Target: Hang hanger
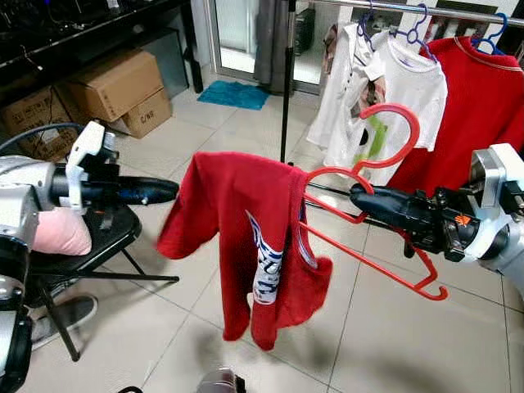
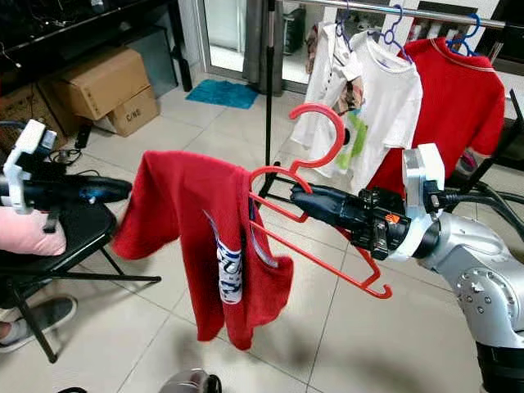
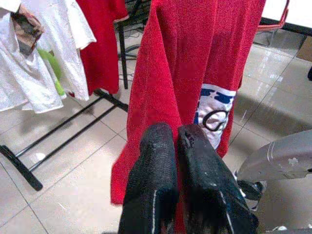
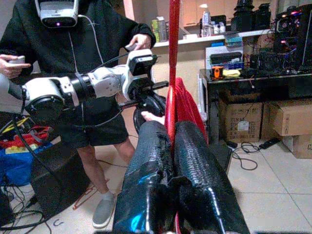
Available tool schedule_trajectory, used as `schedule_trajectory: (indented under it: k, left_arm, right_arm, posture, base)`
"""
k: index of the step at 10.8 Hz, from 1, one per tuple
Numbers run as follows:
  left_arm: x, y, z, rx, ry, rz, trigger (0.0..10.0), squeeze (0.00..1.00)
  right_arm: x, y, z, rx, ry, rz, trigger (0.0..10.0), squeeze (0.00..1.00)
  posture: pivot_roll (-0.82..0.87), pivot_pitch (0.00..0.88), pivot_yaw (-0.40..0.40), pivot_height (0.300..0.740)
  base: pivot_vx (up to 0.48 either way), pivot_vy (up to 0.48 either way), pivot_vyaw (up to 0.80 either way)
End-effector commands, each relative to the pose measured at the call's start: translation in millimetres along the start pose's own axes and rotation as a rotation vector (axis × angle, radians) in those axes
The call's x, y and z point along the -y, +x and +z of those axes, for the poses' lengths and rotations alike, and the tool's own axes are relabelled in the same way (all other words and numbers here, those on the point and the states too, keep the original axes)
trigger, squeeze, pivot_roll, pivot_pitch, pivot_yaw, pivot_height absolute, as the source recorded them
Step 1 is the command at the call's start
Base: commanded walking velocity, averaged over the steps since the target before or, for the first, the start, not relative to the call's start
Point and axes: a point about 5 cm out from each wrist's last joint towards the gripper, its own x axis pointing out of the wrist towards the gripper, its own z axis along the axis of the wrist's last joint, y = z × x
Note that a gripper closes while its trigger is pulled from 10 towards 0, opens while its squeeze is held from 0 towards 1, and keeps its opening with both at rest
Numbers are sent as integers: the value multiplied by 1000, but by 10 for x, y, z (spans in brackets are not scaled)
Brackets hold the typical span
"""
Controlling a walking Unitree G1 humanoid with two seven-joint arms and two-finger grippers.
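A red plastic hanger (image 1: 400, 124) sits in mid-air with a red shirt (image 1: 229, 209) draped over its left end, the cloth hanging low. My right gripper (image 1: 357, 196) is shut on the hanger's shoulder just below the hook; the right wrist view shows the red bar (image 4: 173, 53) pinched between its fingers (image 4: 195, 161). My left gripper (image 1: 169, 191) is shut on nothing and points at the shirt's left sleeve edge, very close to it. In the left wrist view its closed fingertips (image 3: 161, 141) face the red shirt (image 3: 195, 53). The clothes rail (image 1: 401, 7) runs above and behind the hanger.
White shirts (image 1: 385, 90) and a red shirt (image 1: 483, 98) hang on blue hangers on the rail, whose upright pole (image 1: 286, 82) stands mid-back. Cardboard boxes (image 1: 119, 86) sit at left. A black folding chair (image 1: 106, 237) and a pink cushion (image 1: 61, 233) are beside my left arm.
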Motion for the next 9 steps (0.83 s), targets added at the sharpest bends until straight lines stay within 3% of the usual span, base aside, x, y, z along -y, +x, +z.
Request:
schedule_trajectory:
  k: [1, 4, 9]
  left_arm:
    - [2, -60, 24, -1, 6, 12, 0, 0]
    - [-4, -109, 37, 7, -5, 46, 0, 0]
    - [-55, -279, 20, 12, -18, 190, 0, 0]
  right_arm:
    - [7, -18, 72, 23, -28, -1, 10000, 0]
    - [20, -38, 85, 31, -34, -11, 10000, 0]
    - [20, -52, 89, 34, -38, -21, 10000, 0]
  posture:
    - [23, 0, 84, 740]
    - [25, 0, 84, 740]
    - [27, 0, 81, 740]
  base:
    - [0, 0, 0]
    - [0, 0, 0]
    - [0, 0, 0]
